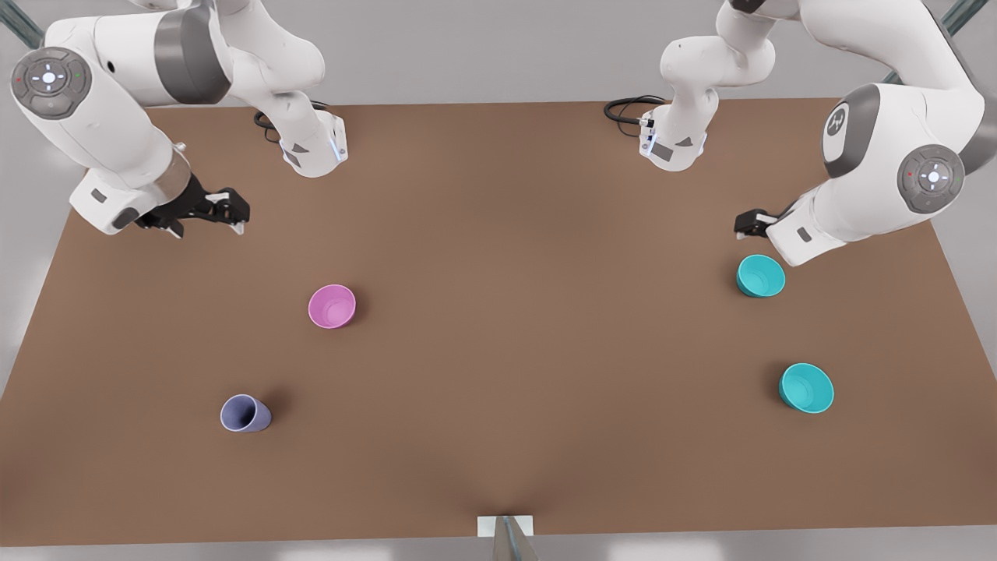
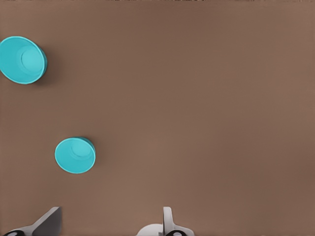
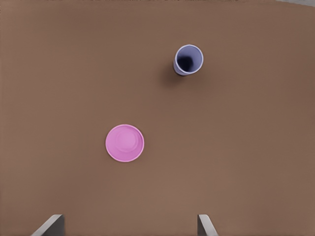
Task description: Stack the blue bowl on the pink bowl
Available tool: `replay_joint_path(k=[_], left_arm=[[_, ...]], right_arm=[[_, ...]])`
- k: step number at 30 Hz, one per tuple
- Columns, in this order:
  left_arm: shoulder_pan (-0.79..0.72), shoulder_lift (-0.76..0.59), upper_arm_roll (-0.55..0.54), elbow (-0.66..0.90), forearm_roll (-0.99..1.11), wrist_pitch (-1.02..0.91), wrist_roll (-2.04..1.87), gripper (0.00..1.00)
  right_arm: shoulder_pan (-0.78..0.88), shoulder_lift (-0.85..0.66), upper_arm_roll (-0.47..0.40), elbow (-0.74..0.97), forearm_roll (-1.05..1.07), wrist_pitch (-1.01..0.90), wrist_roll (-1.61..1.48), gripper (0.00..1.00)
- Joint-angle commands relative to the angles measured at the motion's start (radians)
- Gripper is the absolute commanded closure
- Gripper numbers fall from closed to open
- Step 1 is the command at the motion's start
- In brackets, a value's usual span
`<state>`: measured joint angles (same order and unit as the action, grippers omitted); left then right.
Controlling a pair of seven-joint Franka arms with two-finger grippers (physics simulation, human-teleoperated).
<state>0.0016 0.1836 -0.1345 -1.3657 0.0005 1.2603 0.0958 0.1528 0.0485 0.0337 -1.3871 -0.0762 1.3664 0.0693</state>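
Two look-alike blue bowls stand upright on the front view's right: one (image 1: 761, 276) (image 2: 74, 155) just below my left gripper (image 1: 746, 224) (image 2: 108, 223), the other (image 1: 807, 387) (image 2: 22, 59) nearer the table's front. The pink bowl (image 1: 332, 305) (image 3: 124, 142) sits upright left of centre. My right gripper (image 1: 232, 214) (image 3: 128, 226) hovers at the front view's left, behind the pink bowl. Both grippers are open and hold nothing.
A lavender-grey cup (image 1: 246, 413) (image 3: 188, 59) stands at the front left of the brown table (image 1: 530, 327). The two arm bases (image 1: 315, 148) (image 1: 674, 144) stand at the back edge. A small mount (image 1: 506, 530) sits at the front edge.
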Motion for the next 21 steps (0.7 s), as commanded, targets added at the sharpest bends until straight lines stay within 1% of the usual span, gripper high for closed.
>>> replay_joint_path(k=[1,3,5,7,8,10,12,14,17,21], left_arm=[[0.0,-0.001,0.0,0.0,-0.001,0.016,0.03,0.0],[0.0,-0.001,0.0,0.0,-0.001,0.016,0.03,0.0],[0.001,0.004,0.0,0.0,-0.001,0.016,0.03,0.0],[0.003,0.007,0.0,0.0,-0.001,0.016,0.03,0.0],[0.003,0.007,0.0,0.0,-0.001,0.016,0.03,0.0],[0.003,0.007,0.001,0.0,-0.001,0.016,0.03,0.0],[0.003,0.01,0.001,0.0,-0.001,0.016,0.03,0.0],[0.003,0.01,0.001,0.0,-0.001,0.016,0.03,0.0],[0.003,0.01,0.001,-0.001,-0.002,0.016,0.03,0.0],[0.003,0.01,0.001,-0.001,-0.001,0.011,0.03,0.0]], right_arm=[[-0.006,0.001,0.0,0.0,0.001,0.022,0.007,0.0],[-0.002,0.02,0.0,0.002,-0.001,0.016,0.007,0.0],[0.005,0.125,-0.005,0.0,-0.019,0.002,0.01,0.0],[0.008,0.203,-0.001,-0.061,-0.04,0.068,0.043,0.0],[0.001,0.223,-0.008,-0.179,0.01,0.181,0.05,0.0],[-0.038,0.221,-0.011,-0.343,0.03,0.373,0.05,0.0],[-0.075,0.221,-0.009,-0.467,0.05,0.496,0.049,0.0],[-0.105,0.221,-0.009,-0.553,0.093,0.566,0.035,0.0],[-0.113,0.271,-0.005,-0.56,0.167,0.592,0.035,0.0],[-0.11,0.335,0.0,-0.56,0.197,0.62,0.035,0.0]])
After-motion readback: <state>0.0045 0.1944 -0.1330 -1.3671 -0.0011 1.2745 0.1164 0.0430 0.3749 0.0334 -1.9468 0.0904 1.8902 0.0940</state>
